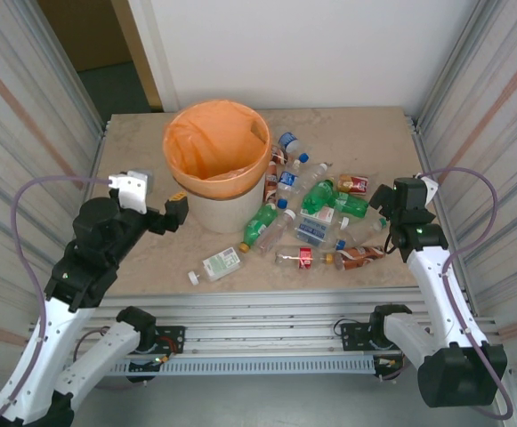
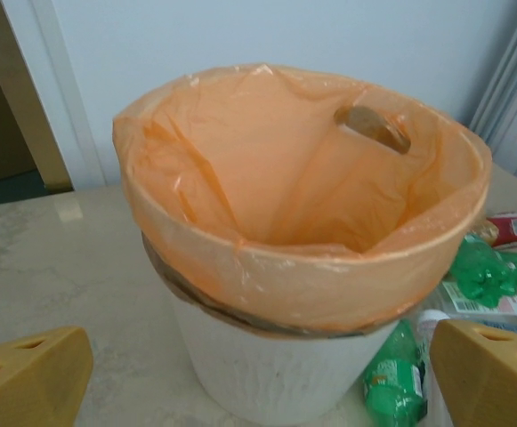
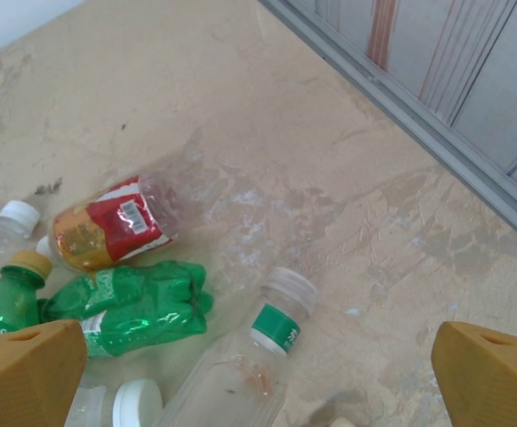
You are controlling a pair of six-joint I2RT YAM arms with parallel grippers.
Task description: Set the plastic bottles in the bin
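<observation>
the right gripper, wide open and empty, is nearest. the clear bottle lies between its fingers, cap pointing to one o'clock.

The table had a smooth, stone-look beige top with a faint sheen, mottled and scuffed in places. The bin was matt off-white plastic. Its orange bag was thin translucent film, creased and softly glossy. The plastic bottles were clear and shiny. The crushed green bottle was glossy and crumpled, and the red-labelled bottle wore slick printed film. A white cap was ribbed. The right gripper's jaws were matt mustard plastic. The frame rails looked like brushed metal.
</observation>
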